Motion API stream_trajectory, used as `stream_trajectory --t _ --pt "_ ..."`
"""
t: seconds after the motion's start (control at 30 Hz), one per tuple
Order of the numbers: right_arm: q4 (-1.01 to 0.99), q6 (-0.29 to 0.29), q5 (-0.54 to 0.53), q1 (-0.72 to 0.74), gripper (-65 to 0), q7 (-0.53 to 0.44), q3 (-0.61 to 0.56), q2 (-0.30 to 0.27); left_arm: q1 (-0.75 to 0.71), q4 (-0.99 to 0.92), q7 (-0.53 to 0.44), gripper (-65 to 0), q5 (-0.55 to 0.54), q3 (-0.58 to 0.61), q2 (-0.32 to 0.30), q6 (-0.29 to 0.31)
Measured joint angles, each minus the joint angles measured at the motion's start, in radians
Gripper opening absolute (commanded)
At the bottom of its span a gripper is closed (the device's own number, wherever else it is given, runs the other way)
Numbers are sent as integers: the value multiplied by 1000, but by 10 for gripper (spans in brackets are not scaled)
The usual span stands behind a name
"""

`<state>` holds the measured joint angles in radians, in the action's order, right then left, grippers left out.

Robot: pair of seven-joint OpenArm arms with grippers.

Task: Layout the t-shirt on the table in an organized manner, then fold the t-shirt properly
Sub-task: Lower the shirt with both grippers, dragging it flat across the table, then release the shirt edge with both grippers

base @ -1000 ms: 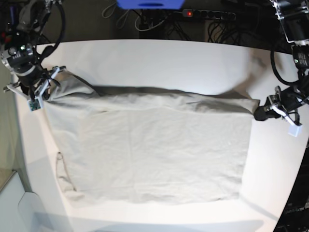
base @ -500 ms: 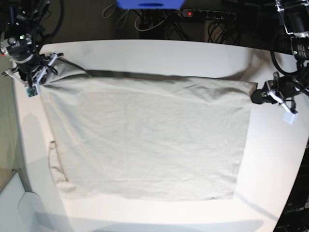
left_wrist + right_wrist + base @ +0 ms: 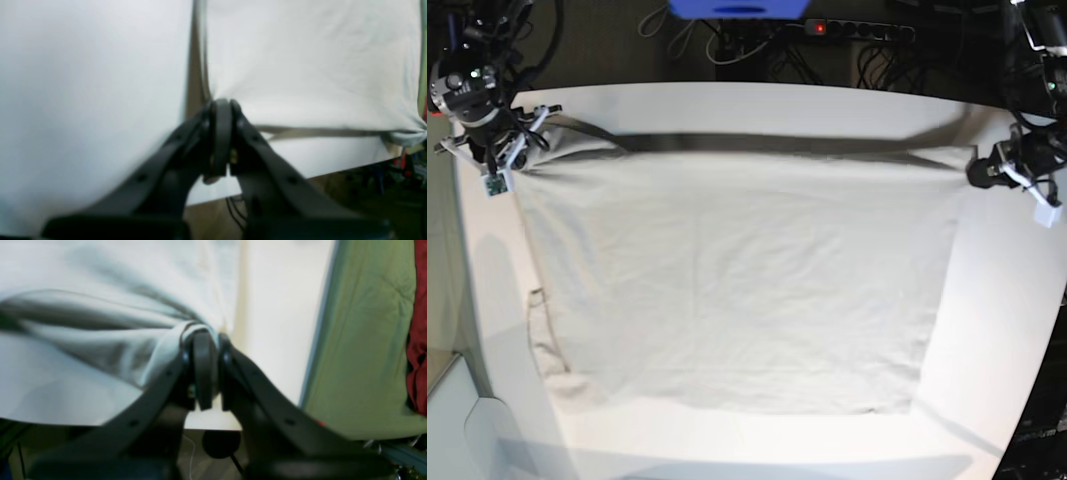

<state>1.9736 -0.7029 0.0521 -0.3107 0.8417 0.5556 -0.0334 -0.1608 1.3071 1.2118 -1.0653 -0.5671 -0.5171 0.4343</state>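
The beige t-shirt (image 3: 727, 280) lies spread over the white table (image 3: 757, 110). Its far edge is stretched taut between my two grippers and lifted a little, throwing a dark shadow band behind it. My right gripper (image 3: 515, 160) is at the far left corner; in the right wrist view it (image 3: 205, 335) is shut on bunched cloth (image 3: 83, 340). At the far right, my left gripper (image 3: 975, 172) pinches the other corner. In the left wrist view it (image 3: 222, 103) is shut on the shirt (image 3: 300, 66). A sleeve (image 3: 545, 340) folds out at the near left.
Behind the table's far edge lie a power strip (image 3: 857, 30), cables and a blue object (image 3: 737, 8). The right wrist view shows a green surface (image 3: 367, 340) and something red (image 3: 418, 340) past the table edge (image 3: 317, 356). Bare table (image 3: 997, 330) flanks the shirt's right side.
Both grippers have moved toward the table's far edge and further apart. They dragged the shirt back and pulled its far edge straight, and the cloth now lies flatter.
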Motion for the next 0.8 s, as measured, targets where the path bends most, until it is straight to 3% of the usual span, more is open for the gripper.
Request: stream_trajectory --t 0.2,0.33,0.43,0.57,0.63,0.8 --pt "0 0 3 0 -400 0 -27 0 -19 5 -7 -640 -9 6 -1 0" --pt "0 0 3 -1 -326 2 -27 0 -29 2 4 -628 -3 6 2 0" --pt "0 0 3 0 -316 2 -27 0 -40 4 -8 -554 -14 6 1 1" --pt "0 0 3 0 -315 -1 -24 -6 -55 3 -3 -378 -9 5 2 2" --pt "0 0 3 0 -315 -1 -24 -5 -50 4 -11 -320 -11 4 2 2" --pt "0 0 3 0 -314 -1 -24 -5 -50 4 -14 -274 -10 -3 3 2"
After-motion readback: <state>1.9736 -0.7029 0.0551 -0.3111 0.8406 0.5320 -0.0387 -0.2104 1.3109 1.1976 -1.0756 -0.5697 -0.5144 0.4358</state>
